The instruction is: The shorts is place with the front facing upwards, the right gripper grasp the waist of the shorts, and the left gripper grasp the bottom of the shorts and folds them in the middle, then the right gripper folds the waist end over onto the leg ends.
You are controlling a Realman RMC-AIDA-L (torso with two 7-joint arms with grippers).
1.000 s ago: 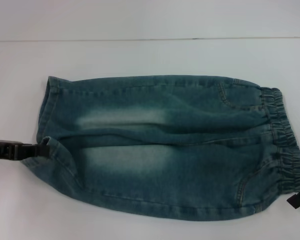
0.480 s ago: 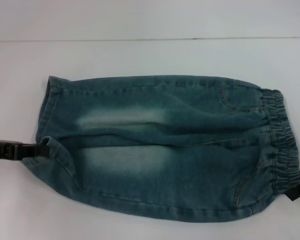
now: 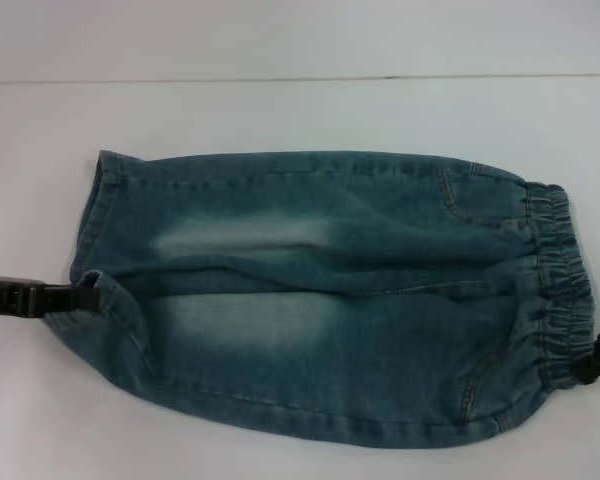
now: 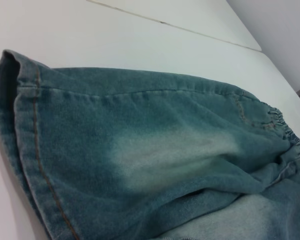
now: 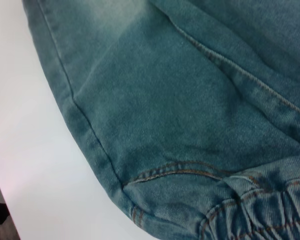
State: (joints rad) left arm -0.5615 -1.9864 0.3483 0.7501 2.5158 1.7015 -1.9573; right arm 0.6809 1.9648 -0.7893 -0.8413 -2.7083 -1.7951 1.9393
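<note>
Blue denim shorts (image 3: 320, 300) lie front up on the white table, the elastic waistband (image 3: 560, 270) to the right and the leg hems to the left. My left gripper (image 3: 83, 296) is at the left edge, shut on the near leg's hem, which is puckered up there. At the right edge my right gripper (image 3: 592, 368) is closing on the near corner of the waistband. The left wrist view looks along the far leg of the shorts (image 4: 155, 150). The right wrist view shows the shorts (image 5: 190, 100) from close by, with the pocket seam and gathered waistband (image 5: 260, 210). Neither wrist view shows fingers.
The white table (image 3: 280, 110) runs bare around the shorts, with a seam line across its far side. The shorts' near edge lies close to the bottom of the head view.
My right gripper has nearly closed on the waistband corner, and the shorts' near right edge has drawn in a little. The left gripper has stayed put.
</note>
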